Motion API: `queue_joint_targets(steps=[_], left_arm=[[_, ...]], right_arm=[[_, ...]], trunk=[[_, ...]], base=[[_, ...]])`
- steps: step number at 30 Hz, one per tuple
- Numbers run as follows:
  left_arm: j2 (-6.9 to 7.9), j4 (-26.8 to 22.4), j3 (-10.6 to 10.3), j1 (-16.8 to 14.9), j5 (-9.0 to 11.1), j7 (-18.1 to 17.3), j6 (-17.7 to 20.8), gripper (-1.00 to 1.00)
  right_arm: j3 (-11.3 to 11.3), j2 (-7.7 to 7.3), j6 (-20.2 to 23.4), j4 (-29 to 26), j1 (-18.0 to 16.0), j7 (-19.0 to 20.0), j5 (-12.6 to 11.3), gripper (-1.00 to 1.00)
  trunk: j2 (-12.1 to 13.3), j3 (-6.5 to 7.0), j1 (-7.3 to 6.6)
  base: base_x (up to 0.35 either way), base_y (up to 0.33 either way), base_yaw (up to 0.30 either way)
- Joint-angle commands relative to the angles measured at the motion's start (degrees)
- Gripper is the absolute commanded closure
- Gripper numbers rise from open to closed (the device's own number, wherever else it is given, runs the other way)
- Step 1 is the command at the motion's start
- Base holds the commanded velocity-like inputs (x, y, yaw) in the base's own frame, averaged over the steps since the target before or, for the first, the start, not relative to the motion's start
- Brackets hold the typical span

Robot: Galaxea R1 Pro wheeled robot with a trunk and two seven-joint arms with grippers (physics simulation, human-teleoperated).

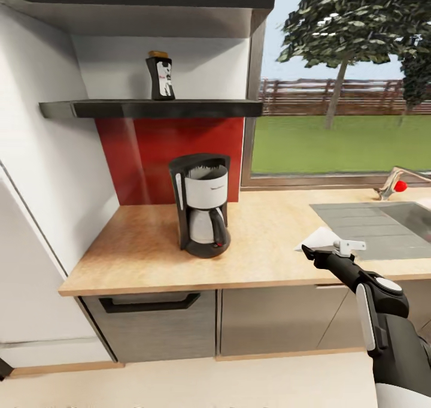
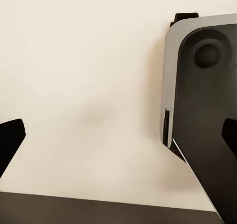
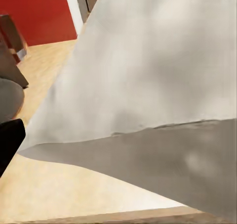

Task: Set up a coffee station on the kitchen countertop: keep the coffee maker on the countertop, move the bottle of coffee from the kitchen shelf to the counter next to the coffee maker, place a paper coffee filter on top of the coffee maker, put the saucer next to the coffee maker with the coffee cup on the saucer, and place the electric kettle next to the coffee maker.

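The black coffee maker (image 1: 201, 212) with its white panel and glass carafe stands on the beige countertop (image 1: 137, 246) before the red wall. Above it, the dark bottle of coffee (image 1: 160, 75) stands on the thin black kitchen shelf (image 1: 149, 108). A white paper coffee filter (image 1: 317, 238) lies at the sink's near left corner, and it looms large in the right wrist view (image 3: 148, 76). My right gripper (image 1: 328, 251) sits right at the filter, open; one black fingertip (image 3: 9, 141) shows and the filter hides the other. My left gripper (image 2: 118, 137) hangs open over the pale floor.
A steel sink (image 1: 383, 225) with a tap (image 1: 395, 183) is set into the counter on the right, under a window. Grey cabinet fronts and a drawer handle (image 1: 149, 304) run below. A white wall panel (image 1: 36, 216) closes the left side. The robot's grey base (image 2: 202, 110) is beside the left gripper.
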Motion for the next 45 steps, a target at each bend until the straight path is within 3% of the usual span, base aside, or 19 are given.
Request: queue_joint_targets(steps=[1, 8, 18, 33, 35, 39, 41, 43, 45], left_arm=[[0.03, 0.0, 0.1, 0.0, -0.3, 0.1, 0.0, -1.0], [0.06, 0.0, 0.1, 0.0, -0.3, 0.1, 0.0, -1.0], [0.21, 0.0, 0.2, 0.0, -0.3, 0.1, -0.1, -1.0], [0.49, 0.0, 0.1, 0.0, -0.4, 1.1, 0.3, -1.0], [0.48, 0.0, 0.1, 0.0, -0.5, 1.6, 0.3, -1.0], [0.31, 0.1, 0.0, 0.0, -0.5, 2.1, 0.4, -1.0], [0.08, 0.1, -0.2, 0.0, -0.6, 2.1, 0.2, -1.0], [-0.13, 0.1, -0.3, 0.0, -0.7, 2.1, 0.0, -1.0], [-0.32, 0.1, -0.3, 0.0, -0.8, 2.1, -0.1, -1.0]], right_arm=[[-0.1, 0.02, 0.3, -0.1, -0.1, 0.5, 0.3, 1.0], [-0.1, -0.02, 0.3, -0.1, -0.1, 0.5, 0.4, 1.0], [-0.2, 0.0, 0.3, -0.1, -0.1, 0.5, 0.4, 1.0], [0.2, 0.05, 0.2, 0.2, -0.1, 0.5, 0.3, 1.0], [0.9, 0.08, 0.3, 0.1, -0.3, 0.5, 0.2, 1.0], [6.1, 0.1, 0.5, 0.2, -2.5, 0.1, 0.5, 1.0], [9.5, 0.08, 0.6, 0.1, -4.4, -1.9, 0.7, 1.0], [11.5, 0.05, 0.9, 0.2, -6.3, -4.5, 0.9, 1.0], [15.1, 0.03, 3.3, 0.4, -11.2, -7.9, 2.1, 1.0]], trunk=[[-0.1, -0.13, 0.02], [-0.1, -0.13, 0.02], [-0.1, -0.12, 0.02], [-0.1, 0.15, 0.02], [-0.1, 0.16, 0.02], [-0.1, 0.16, 0.02], [-0.1, 0.16, 0.02], [-0.1, 0.16, 0.02], [-0.1, 0.16, 0.02]], base=[[-0.06, 0.301, 0.0], [-0.016, 0.269, 0.0], [-0.001, 0.019, -0.009], [-0.088, 0.174, -0.209], [-0.008, 0.02, -0.033], [-0.003, 0.007, -0.011], [-0.001, 0.002, -0.003], [0.0, 0.001, -0.001], [0.0, 0.0, 0.0]])
